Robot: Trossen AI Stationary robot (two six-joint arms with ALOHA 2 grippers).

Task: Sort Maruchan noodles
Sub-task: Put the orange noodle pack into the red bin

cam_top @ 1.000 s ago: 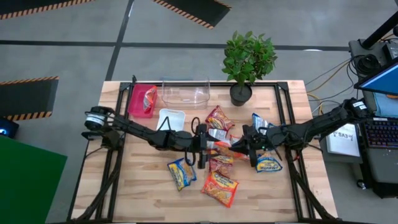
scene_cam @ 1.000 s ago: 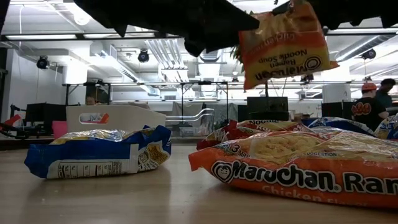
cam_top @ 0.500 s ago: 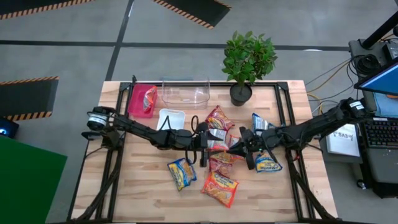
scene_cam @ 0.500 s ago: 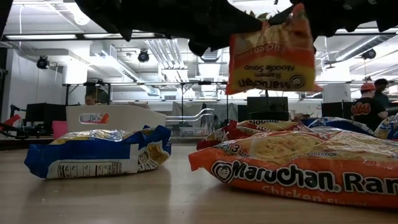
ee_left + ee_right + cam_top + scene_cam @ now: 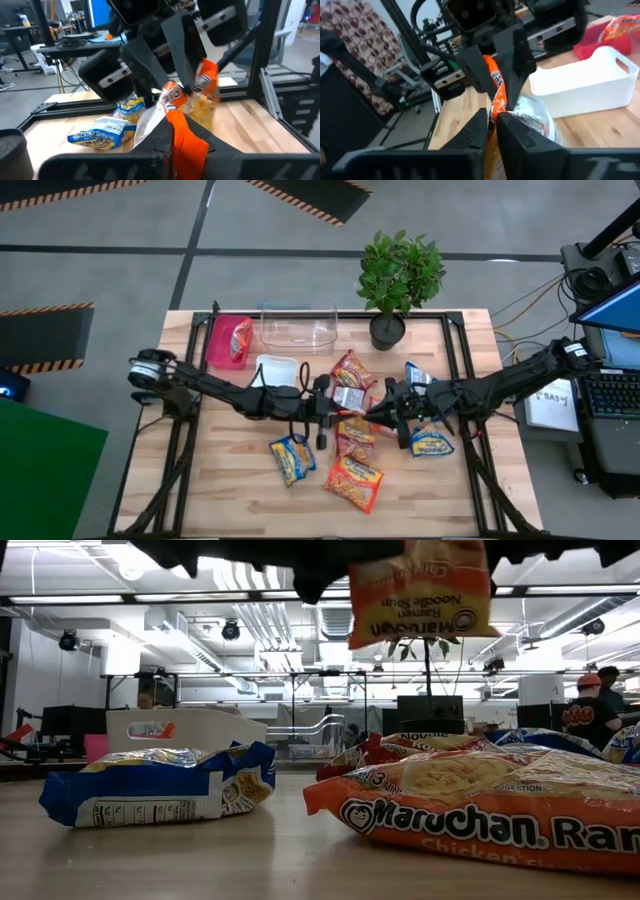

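An orange Maruchan noodle packet [image 5: 356, 414] hangs in the air over the middle of the table, its print upside down in the low view [image 5: 420, 595]. My left gripper [image 5: 338, 412] reaches it from the table's left and my right gripper [image 5: 377, 416] from the right. The left is shut on it and the right is starting to open, fingertip to fingertip. More packets lie flat on the wood below: a blue-and-yellow one [image 5: 291, 458], an orange one [image 5: 352, 482], a red-brown one [image 5: 352, 370] and a silvery one [image 5: 350, 397]. My left gripper pinches the orange packet's upper edge [image 5: 181, 131] between its two fingers, coming in about level from the table's left. The packet is clear of the table and hangs below the fingers. My right gripper still has the same upper edge [image 5: 496, 100] between its two fingers, about level from the table's right, just opposite the left fingers. The packet's body hangs down below the hold [image 5: 425, 615].
A red tray [image 5: 216, 345] holding one packet, a clear tray [image 5: 298, 328] and a white tray [image 5: 275, 372] stand at the far left. A potted plant [image 5: 398, 280] stands at the far edge. Blue packets [image 5: 430, 442] lie under my right arm.
My left gripper has shut on the hanging orange packet next to my right gripper's fingers. The packet has gone up a little and toward the table's left, staying clear of the packets below.
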